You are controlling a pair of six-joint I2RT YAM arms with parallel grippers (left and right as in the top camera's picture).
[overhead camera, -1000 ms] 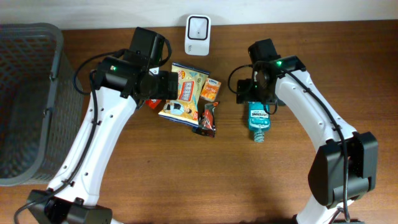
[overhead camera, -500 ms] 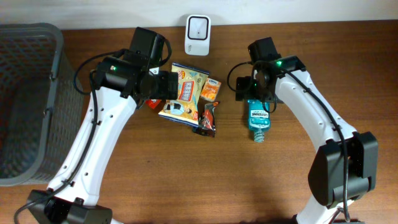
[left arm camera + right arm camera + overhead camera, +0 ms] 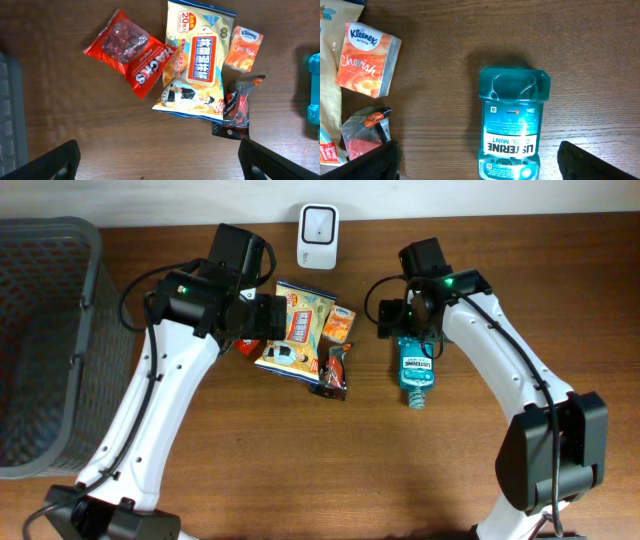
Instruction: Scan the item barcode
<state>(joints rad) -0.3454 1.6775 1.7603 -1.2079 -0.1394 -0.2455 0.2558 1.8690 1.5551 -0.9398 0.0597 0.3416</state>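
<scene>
Flat on the wooden table lies a teal Listerine mouthwash bottle [image 3: 414, 370] [image 3: 512, 125], label up. My right gripper [image 3: 484, 162] [image 3: 404, 320] hovers over it, open, its fingers [image 3: 597, 162] clear above the bottle. A white barcode scanner [image 3: 318, 223] stands at the table's far edge. My left gripper [image 3: 161, 160] is open over bare wood, just short of a yellow snack bag [image 3: 197, 65] [image 3: 300, 330] and a red candy bag [image 3: 132, 57]. An orange Kleenex pack [image 3: 367, 60] [image 3: 339, 324] and a dark small packet [image 3: 237, 107] [image 3: 334, 372] lie between the bags and the bottle.
A grey mesh basket [image 3: 40, 330] fills the left end of the table, and its rim [image 3: 9, 125] shows at the left edge of the left wrist view. Bare wood stretches along the near side of the table.
My right wrist has drifted slightly toward the far edge above the bottle. The left arm and all items have stayed put.
</scene>
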